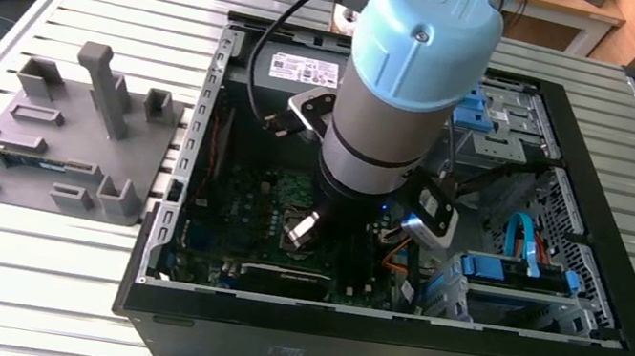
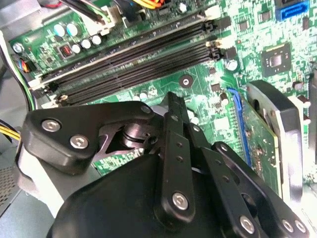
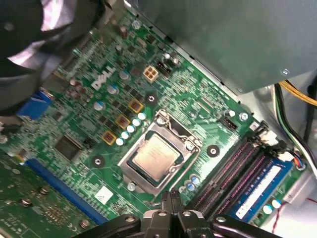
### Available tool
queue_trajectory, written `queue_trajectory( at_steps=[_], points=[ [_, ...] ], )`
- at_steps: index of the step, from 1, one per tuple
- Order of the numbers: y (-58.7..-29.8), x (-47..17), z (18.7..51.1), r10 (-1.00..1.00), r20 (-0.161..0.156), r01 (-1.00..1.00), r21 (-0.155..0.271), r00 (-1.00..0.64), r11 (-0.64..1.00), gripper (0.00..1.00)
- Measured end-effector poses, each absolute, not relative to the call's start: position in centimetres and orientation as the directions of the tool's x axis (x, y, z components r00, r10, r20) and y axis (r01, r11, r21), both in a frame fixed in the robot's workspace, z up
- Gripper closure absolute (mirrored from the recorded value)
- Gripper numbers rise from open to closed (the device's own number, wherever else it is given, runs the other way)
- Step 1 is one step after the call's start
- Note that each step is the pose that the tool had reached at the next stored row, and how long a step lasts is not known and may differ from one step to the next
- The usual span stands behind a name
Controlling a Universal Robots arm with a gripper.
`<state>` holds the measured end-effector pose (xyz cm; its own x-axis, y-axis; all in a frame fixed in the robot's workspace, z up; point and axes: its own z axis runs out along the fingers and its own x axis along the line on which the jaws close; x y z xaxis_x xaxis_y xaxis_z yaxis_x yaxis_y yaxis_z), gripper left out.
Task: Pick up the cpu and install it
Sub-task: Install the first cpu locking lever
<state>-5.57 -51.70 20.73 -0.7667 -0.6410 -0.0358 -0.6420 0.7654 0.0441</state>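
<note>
Your exterior view stands high and well back from the motherboard (image 1: 245, 190). It looks down into the open computer case (image 1: 393, 346) that holds the board, and the arm (image 1: 410, 87) rises in front of the board's middle.

Your first wrist view sits close above the motherboard (image 3: 84, 114), tilted across it. It takes in the socket (image 3: 171, 126), with the gripper (image 3: 171, 198) in the foreground.

Your second wrist view is even nearer the motherboard (image 2: 208, 84) and looks past the gripper (image 2: 174, 106) along the board's surface.

The memory slots (image 2: 133, 59) in the second wrist view are the same memory slots (image 3: 233, 173) that run beside the socket in the first. All three views share the motherboard itself.
</note>
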Motion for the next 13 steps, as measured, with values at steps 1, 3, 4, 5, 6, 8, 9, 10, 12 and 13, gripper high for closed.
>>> queue_trajectory(
  at_steps=[1,3,4,5,6,8,9,10,12,13],
  points=[
    [-51.7,-5.58,20.73,-0.641,-0.036,-0.642,0.044,-0.767,0.765,0.89],
    [-51.7,-5.58,20.73,-0.641,-0.035,-0.642,0.045,-0.767,0.766,0.89],
    [-51.7,-5.58,20.73,-0.641,-0.035,-0.642,0.045,-0.767,0.765,0.89],
    [-51.7,-5.58,20.72,-0.641,-0.035,-0.642,0.045,-0.767,0.765,0.89],
    [-51.7,-5.57,20.71,-0.641,-0.035,-0.642,0.047,-0.767,0.765,0.89],
    [-51.7,-5.53,20.69,-0.641,-0.033,-0.641,0.061,-0.767,0.765,0.89],
    [-51.69,-5.51,20.7,-0.641,-0.031,-0.641,0.066,-0.767,0.765,0.89],
    [-51.69,-5.48,20.7,-0.64,-0.028,-0.641,0.071,-0.767,0.765,0.89],
    [-51.7,-5.46,20.69,-0.64,-0.026,-0.64,0.077,-0.768,0.764,0.89],
    [-51.71,-5.44,20.7,-0.64,-0.023,-0.64,0.083,-0.768,0.764,0.89]
  ],
)
